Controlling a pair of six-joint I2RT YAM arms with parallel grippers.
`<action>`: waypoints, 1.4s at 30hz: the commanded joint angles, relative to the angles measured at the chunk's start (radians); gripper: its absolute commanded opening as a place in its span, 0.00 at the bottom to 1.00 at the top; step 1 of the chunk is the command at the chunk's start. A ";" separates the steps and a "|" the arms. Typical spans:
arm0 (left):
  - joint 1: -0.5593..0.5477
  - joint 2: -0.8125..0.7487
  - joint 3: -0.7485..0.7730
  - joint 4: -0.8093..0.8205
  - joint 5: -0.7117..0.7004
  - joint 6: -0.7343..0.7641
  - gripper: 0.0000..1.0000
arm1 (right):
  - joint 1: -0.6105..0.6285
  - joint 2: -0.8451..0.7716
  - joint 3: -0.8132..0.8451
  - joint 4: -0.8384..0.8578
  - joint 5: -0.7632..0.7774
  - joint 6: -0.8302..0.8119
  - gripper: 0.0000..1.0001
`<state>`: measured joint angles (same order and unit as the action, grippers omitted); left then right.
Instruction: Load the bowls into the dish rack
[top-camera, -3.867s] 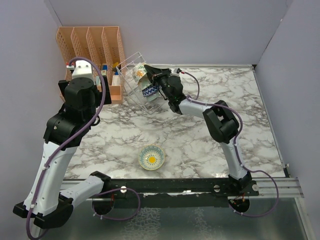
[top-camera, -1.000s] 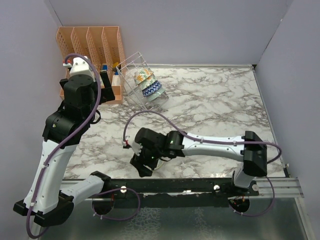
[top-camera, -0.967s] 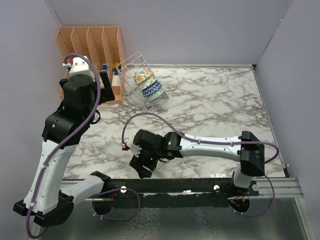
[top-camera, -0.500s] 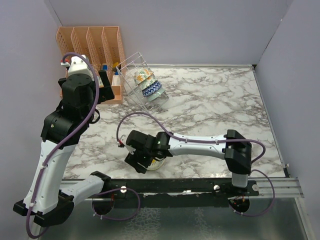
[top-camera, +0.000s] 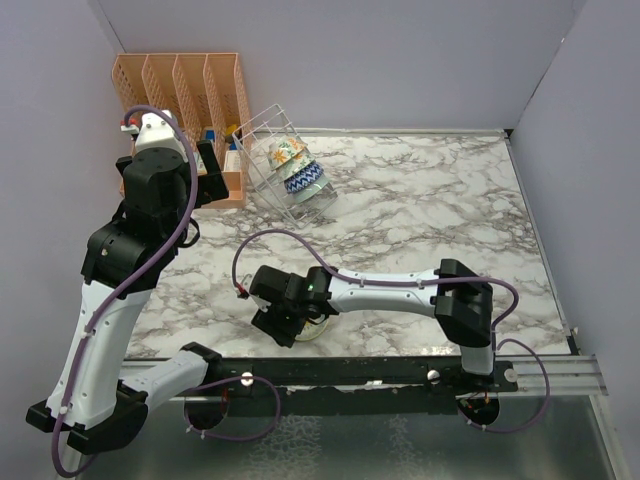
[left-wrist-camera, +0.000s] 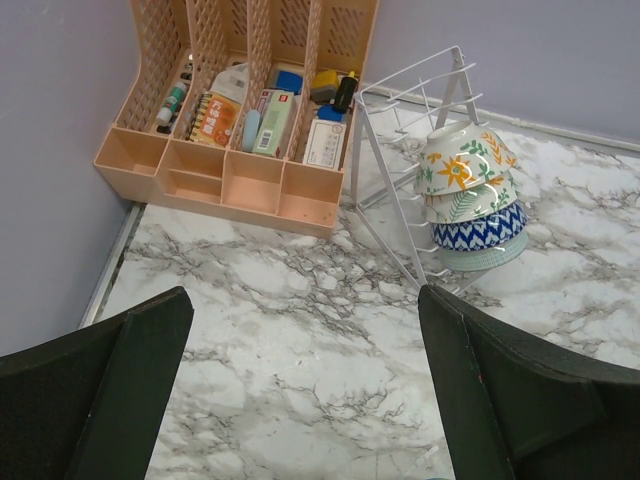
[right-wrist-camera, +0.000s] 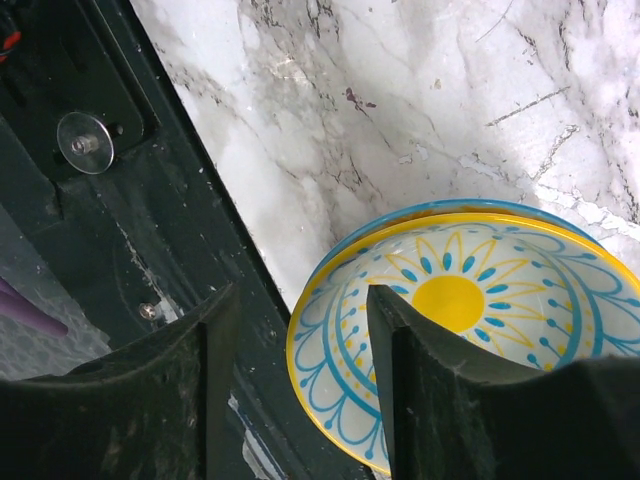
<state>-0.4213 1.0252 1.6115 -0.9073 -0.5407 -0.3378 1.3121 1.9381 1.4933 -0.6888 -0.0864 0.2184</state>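
Right wrist view only: you see the sun bowl upright on the table, its near rim just beside the black rail; in the top view the right arm covers most of it. Left wrist view only: you see the racked bowls nested on their sides in the rack, with orange flowers on the top one, blue zigzag lower and plain teal lowest. Top view only: you see both arms at once. The rack leans, just beside the organizer at the far left; bare marble lies between it and the sun bowl. Right gripper: fingers apart, straddling the bowl's near rim, one outside and one over the painted inside; you cannot tell whether they touch it. Left gripper: fingers wide apart, holding nothing, raised above the marble near the organizer.
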 joint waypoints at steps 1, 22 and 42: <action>-0.006 -0.003 -0.008 0.004 -0.018 0.016 0.99 | 0.001 0.020 0.021 0.003 -0.004 0.007 0.51; -0.005 -0.035 -0.037 -0.002 -0.040 0.012 0.99 | 0.002 -0.051 0.067 -0.043 0.007 0.002 0.17; -0.006 -0.051 -0.017 0.017 -0.058 0.020 0.99 | -0.163 -0.285 0.103 0.024 -0.177 0.097 0.01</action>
<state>-0.4213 0.9863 1.5631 -0.9066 -0.5613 -0.3340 1.2354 1.7535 1.5532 -0.7624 -0.1265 0.2741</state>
